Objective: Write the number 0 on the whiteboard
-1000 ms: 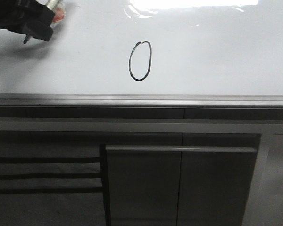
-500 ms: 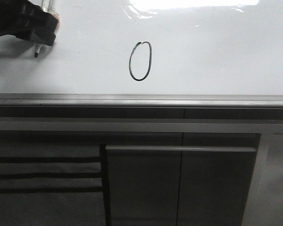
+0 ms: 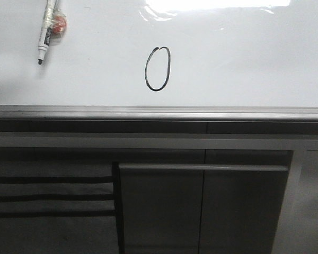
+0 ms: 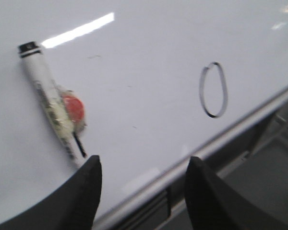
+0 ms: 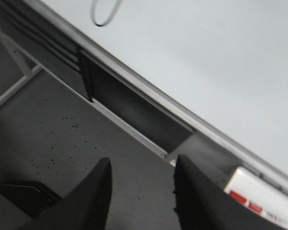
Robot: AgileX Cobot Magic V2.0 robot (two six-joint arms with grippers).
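Fingers of left gripper spread, empty; right gripper likewise spread, off the whiteboard. Number 0 complete near the board's front edge, centre, long axis upright. Marker pen lies at far-left corner, nearer left arm.

Strong glare blooms along the far edge of the whiteboard in the front view, from a light overhead; the rest of the board reads evenly bright. The cabinet panels below lie dim and grainy. In the left wrist view a glare streak crosses the board, and the marker is soft with blur. The right wrist view is mildly blurred, its floor dull grey.
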